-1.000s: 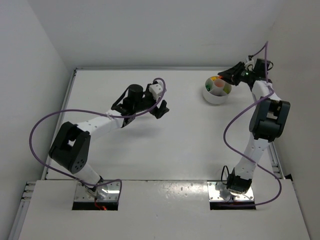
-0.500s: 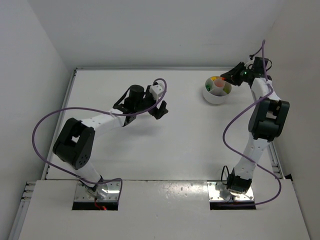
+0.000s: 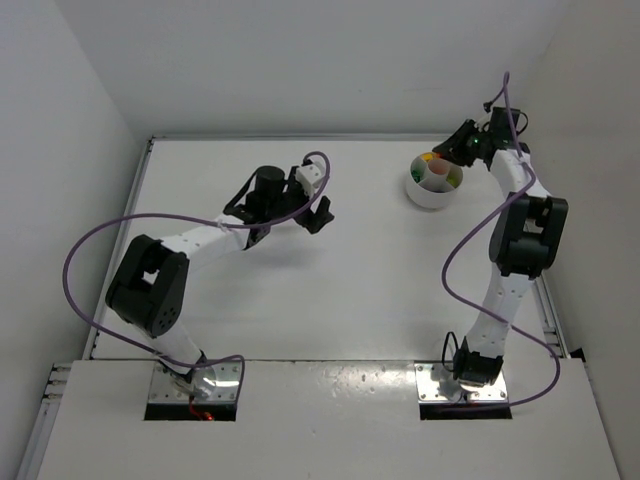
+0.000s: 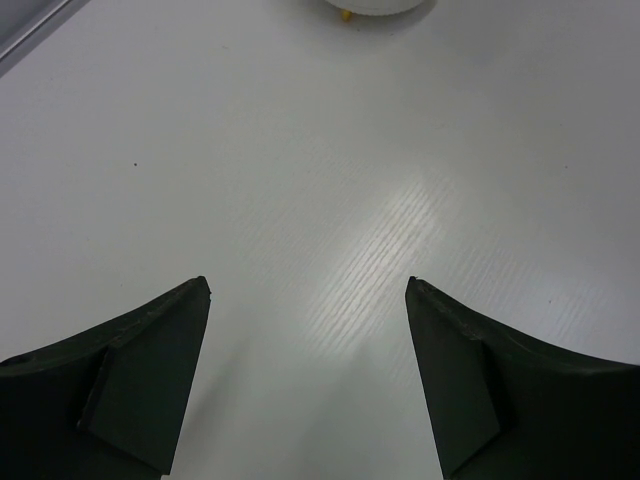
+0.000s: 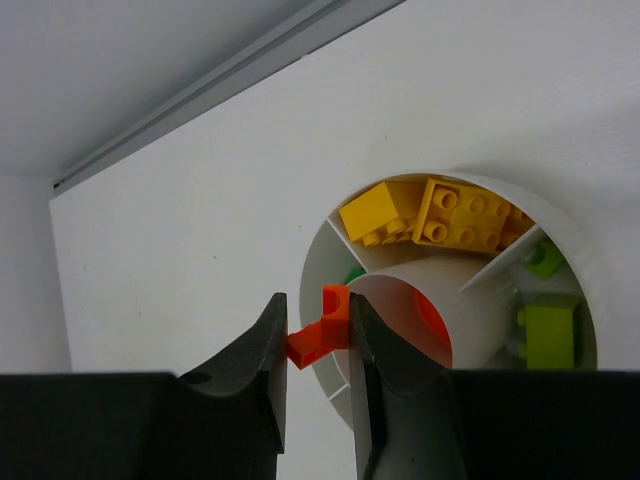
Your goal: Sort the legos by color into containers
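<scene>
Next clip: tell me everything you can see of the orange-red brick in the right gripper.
The orange-red brick is a tiny piece of glossy plastic, with a hollow recess showing at its upper end. It is pinched in the right gripper, a dark finger pressing on each side, and it sits tilted, its lower corner jutting left. It hangs at the left rim of the white dish. Whether it touches the dish cannot be told.

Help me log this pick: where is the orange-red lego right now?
In the right wrist view, the orange-red lego is pinched in the right hand, at the left edge of the white dish and beside its centre well.
</scene>
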### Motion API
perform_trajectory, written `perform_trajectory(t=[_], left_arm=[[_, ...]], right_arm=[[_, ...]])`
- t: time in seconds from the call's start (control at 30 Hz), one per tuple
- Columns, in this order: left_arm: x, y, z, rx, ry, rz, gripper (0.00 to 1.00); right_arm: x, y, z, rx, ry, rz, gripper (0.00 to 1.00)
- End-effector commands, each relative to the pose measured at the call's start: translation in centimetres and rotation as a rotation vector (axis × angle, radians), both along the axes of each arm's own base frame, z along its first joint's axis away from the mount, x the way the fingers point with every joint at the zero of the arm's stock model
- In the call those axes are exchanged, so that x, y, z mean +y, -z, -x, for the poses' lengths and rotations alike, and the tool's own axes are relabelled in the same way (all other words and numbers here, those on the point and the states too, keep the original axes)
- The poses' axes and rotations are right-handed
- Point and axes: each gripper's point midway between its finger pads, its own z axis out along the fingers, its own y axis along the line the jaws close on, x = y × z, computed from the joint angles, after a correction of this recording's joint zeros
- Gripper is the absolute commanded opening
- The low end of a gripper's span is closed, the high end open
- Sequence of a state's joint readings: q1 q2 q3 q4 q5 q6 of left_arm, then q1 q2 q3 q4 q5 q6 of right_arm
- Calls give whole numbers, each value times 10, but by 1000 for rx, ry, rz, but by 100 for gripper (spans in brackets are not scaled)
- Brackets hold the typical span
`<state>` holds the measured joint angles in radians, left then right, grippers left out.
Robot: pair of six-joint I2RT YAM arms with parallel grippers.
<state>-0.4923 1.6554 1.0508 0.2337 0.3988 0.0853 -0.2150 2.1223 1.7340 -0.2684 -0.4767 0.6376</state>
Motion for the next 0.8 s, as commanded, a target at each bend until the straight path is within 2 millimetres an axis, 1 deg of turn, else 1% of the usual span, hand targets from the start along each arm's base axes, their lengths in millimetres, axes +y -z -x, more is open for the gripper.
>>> perform_trajectory(t=[0.0, 0.03, 0.1, 0.13, 0.33, 0.4, 0.43, 0.5, 0.53, 0.6, 0.67, 0.7, 0.77], left_arm=[[3, -21, -15, -51, -10, 34, 85], [3, -23, -16, -51, -10, 34, 85], [3, -23, -16, -51, -10, 34, 85], [7, -23, -19, -51, -19, 33, 85], [7, -23, -19, -58, -17, 28, 85], [11, -23, -21, -58, -26, 28, 85], [11, -23, -21, -58, -26, 28, 85], [11, -23, -21, -51, -29, 33, 85], [11, -23, -21, -51, -29, 33, 85], [9, -23, -20, -50, -20, 36, 85], [9, -23, -20, -50, -20, 36, 85], [9, -23, -20, -50, -20, 36, 85], [9, -23, -20, -50, -20, 36, 85]], right_arm=[[-1, -9, -12, -43, -5, 78, 0], [3, -6, -11, -36, -9, 95, 0], [5, -7, -12, -37, -14, 114, 0], [3, -6, -12, -38, -12, 127, 0], [2, -5, -7, -26, -17, 145, 0], [2, -11, -4, -37, -21, 154, 2], [1, -6, -2, -24, -14, 159, 2], [1, -5, 1, -17, -20, 164, 3], [1, -10, 2, -31, -26, 175, 3], [1, -7, 3, -22, -27, 174, 6], [1, -7, 3, -26, -34, 183, 15], [0, -11, 1, -36, -33, 185, 19], [0, -11, 1, -39, -38, 193, 25]])
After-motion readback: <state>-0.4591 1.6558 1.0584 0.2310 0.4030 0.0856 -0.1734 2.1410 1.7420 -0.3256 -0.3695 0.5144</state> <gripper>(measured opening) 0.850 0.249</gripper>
